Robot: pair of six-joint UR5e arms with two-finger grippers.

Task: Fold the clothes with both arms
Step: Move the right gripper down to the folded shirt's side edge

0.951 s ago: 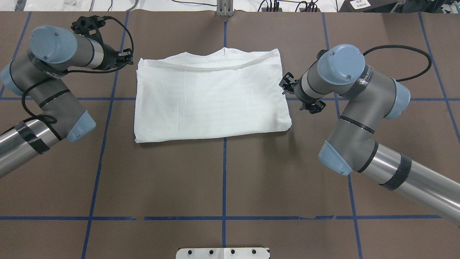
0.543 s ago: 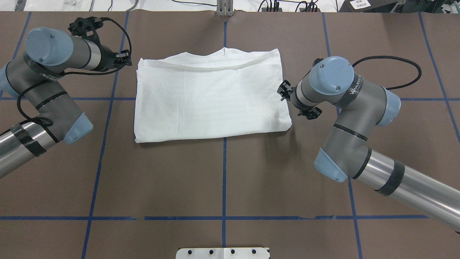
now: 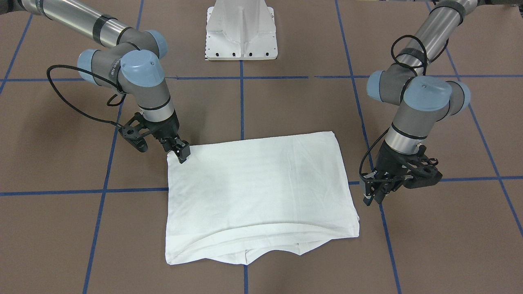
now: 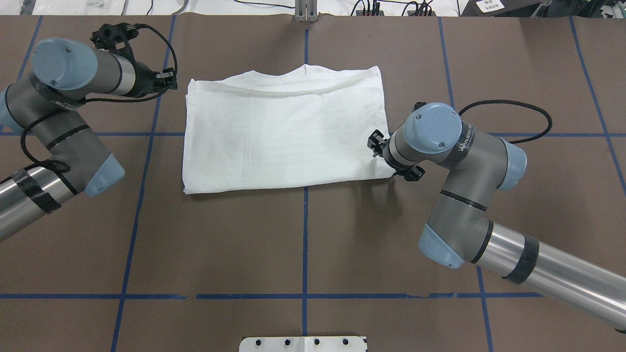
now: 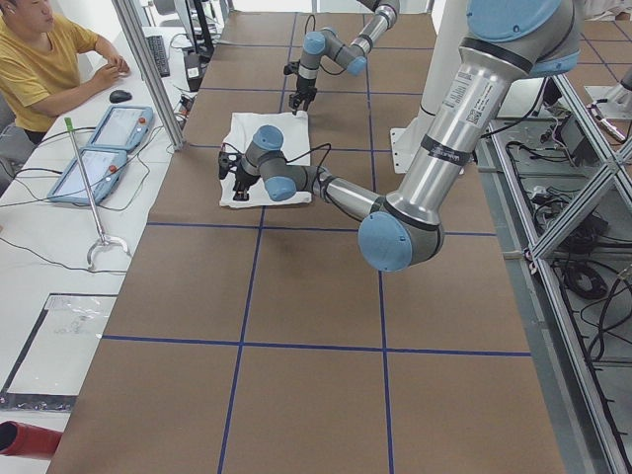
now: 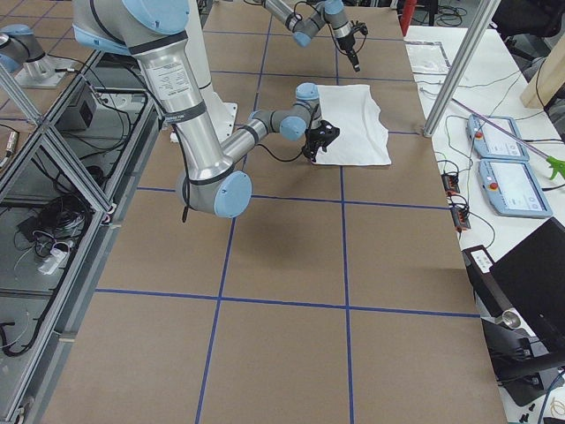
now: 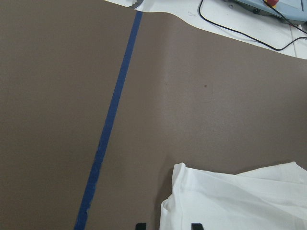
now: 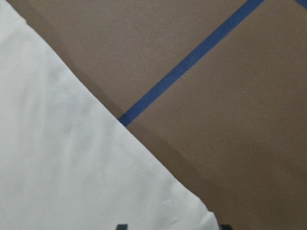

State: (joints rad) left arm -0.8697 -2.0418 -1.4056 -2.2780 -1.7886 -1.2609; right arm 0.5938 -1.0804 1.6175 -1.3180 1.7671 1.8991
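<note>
On the brown table (image 4: 303, 244), seen from overhead, 1 white T-shirt (image 4: 283, 132) lies folded into a flat rectangle just beyond the middle, straddling the blue tape cross (image 4: 305, 134). Its collar edge is on the far side and a straight fold on the near side.

The right gripper (image 3: 182, 154) points down at the shirt's near right corner. In the right wrist view its 2 fingertips (image 8: 122, 226) stand apart, released, with that corner of cloth between them and nothing grasped.

The left gripper (image 3: 374, 195) is just beside the shirt's left edge near the far left corner, off the cloth. Its fingertips (image 7: 140, 225) are also spread and empty, with the cloth's corner in view ahead of them.

At the near edge stands the white pedestal base (image 3: 242, 32), well apart from the shirt.
</note>
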